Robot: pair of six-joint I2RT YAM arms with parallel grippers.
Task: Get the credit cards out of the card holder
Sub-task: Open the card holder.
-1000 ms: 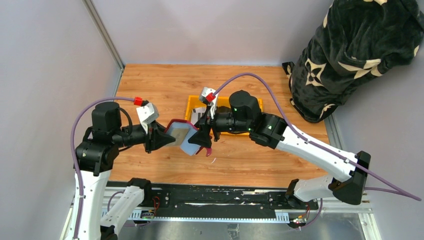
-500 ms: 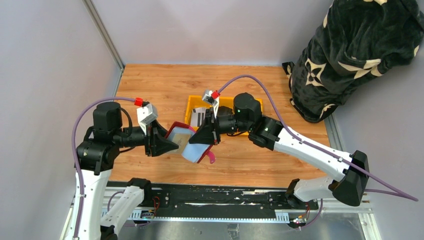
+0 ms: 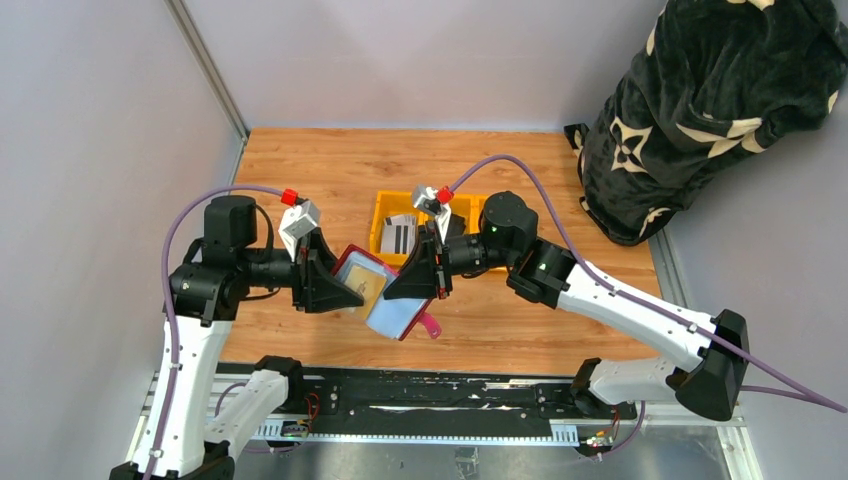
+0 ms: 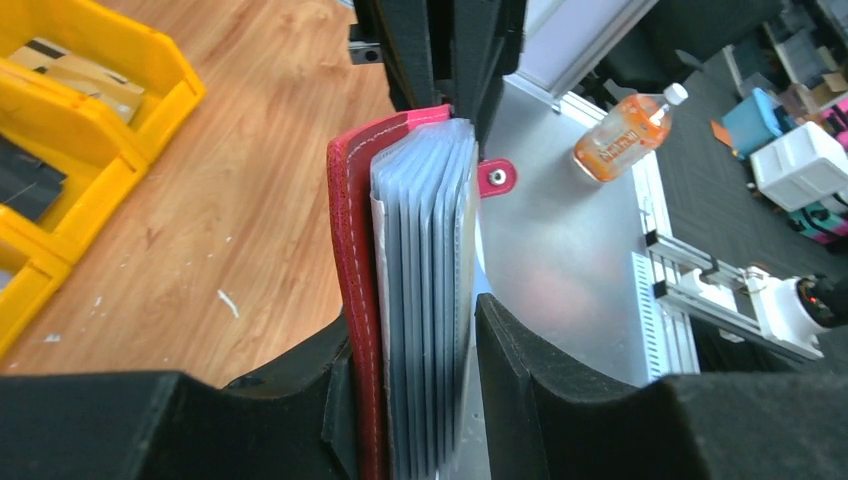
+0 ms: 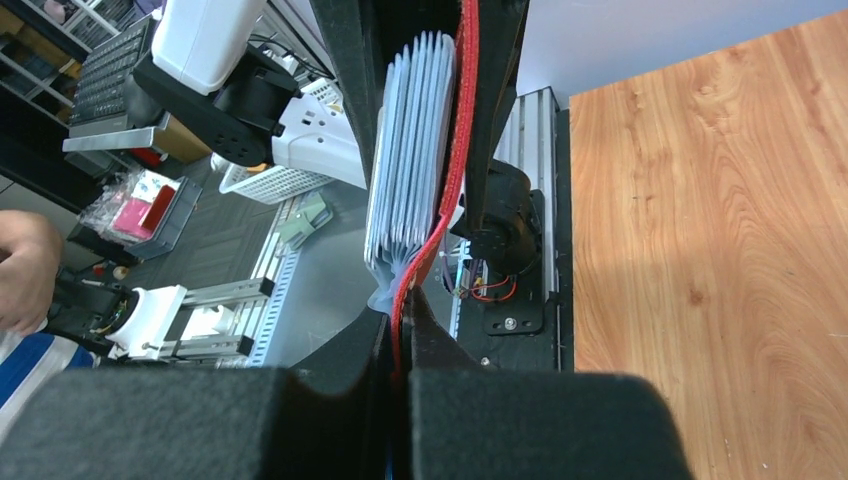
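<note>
The dark red card holder (image 3: pixel 392 315) hangs open in mid-air between both grippers, near the table's front edge. My left gripper (image 3: pixel 343 290) is part-open around one red cover and the stack of pale blue-grey sleeves (image 4: pixel 425 280), its fingers close on either side. My right gripper (image 3: pixel 407 288) is shut on the other red cover (image 5: pixel 463 130), with the sleeves (image 5: pixel 405 150) fanning out beside it. A tan credit card (image 3: pixel 372 287) shows in the open left half. The pink snap tab (image 3: pixel 431 326) dangles below. More cards, one striped (image 3: pixel 398 238), lie in the bin.
A yellow three-part bin (image 3: pixel 380 215) stands just behind the grippers at mid-table. A dark patterned blanket bundle (image 3: pixel 720 100) fills the back right corner. Grey walls close the left and back sides. A black rail (image 3: pixel 430 400) runs along the near edge.
My right gripper has shut on the holder's cover. The holder has swung open, showing the tan card, and both grippers have shifted slightly toward the near edge. My left jaws have widened a little.
</note>
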